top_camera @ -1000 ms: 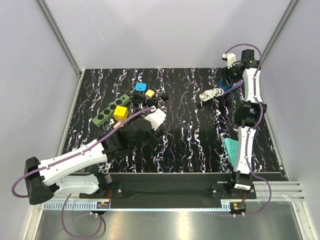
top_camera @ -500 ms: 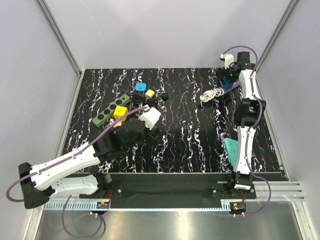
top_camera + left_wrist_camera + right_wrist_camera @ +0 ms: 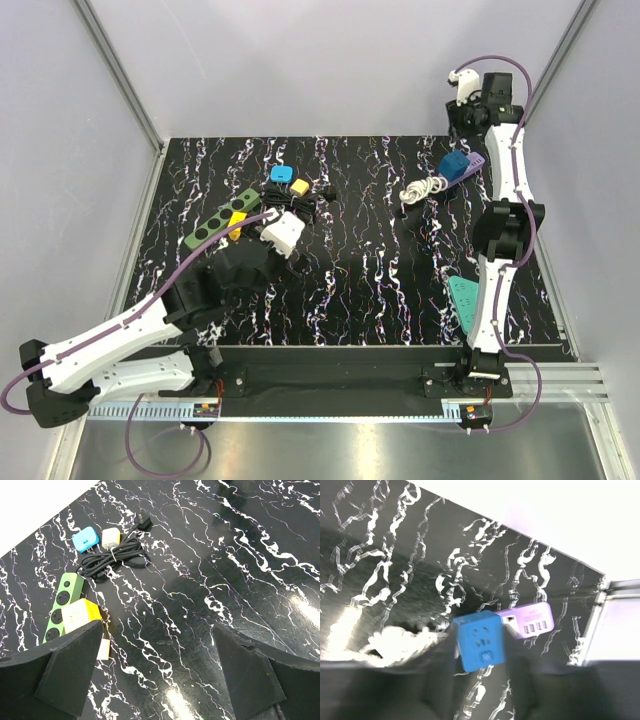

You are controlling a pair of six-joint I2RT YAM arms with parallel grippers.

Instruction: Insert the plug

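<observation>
The black plug (image 3: 143,519) lies on the table at the end of a bundled black cable (image 3: 112,557), beside a green power strip (image 3: 62,605) that carries a yellow cube adapter (image 3: 82,615). My left gripper (image 3: 160,680) is open and empty, high over bare table just right of the strip; from above the left gripper (image 3: 265,245) sits below the plug (image 3: 328,190). My right gripper (image 3: 480,675) is blurred at the back right. A blue cube socket (image 3: 480,641) shows between its fingers, and whether they touch it is unclear. A purple strip (image 3: 532,620) lies behind the cube.
A small blue adapter (image 3: 84,539) and a small yellow adapter (image 3: 111,536) lie beyond the cable bundle. A white coiled cable (image 3: 422,188) lies left of the blue cube (image 3: 455,165). A teal strip (image 3: 463,300) sits by the right arm. Walls close in on the table.
My left gripper has risen a little. My right gripper has moved from over the blue cube toward the back wall, and the cube now shows uncovered from above.
</observation>
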